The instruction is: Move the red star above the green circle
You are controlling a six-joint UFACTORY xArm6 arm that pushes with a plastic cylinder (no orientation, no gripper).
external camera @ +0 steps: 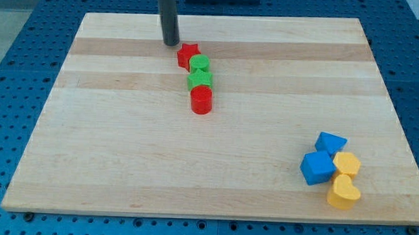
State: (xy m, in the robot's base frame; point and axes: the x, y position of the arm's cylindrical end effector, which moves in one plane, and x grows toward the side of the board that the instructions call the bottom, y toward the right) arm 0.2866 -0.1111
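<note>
A: Camera view is showing my tip (171, 43) standing on the board (122, 163) near the view's top, with the red star (187, 55) just beside it, toward the view's lower right. It is looking close enough to be touching, though I cannot tell for certain.

B: And the tool itself, is it clamping anything?

A: It is a bare rod, so nothing is being clasped or let go; it is only pressing sideways when it slides.

B: Where is the green circle sitting?

A: The green circle (199, 62) is lying just past the star, farther from my tip, touching the star's lower-right side. Beyond it a green star (200, 79) and a red cylinder (201, 100) are trailing off in 1 line toward the view's bottom.

B: Why is the tip parked on that side?

A: My guess is that it is working the star up around the circle's top; the star is already lying up and to the left of the circle, so the job is looking nearly done.

B: Anything else around?

A: 4 blocks are clustering well away from my tip, toward the view's lower right: a blue triangle (330, 143), a blue cube (316, 167), a yellow hexagon (348, 164) and a yellow heart (343, 193).

B: Any writing or labels?

A: None is showing anywhere.
</note>
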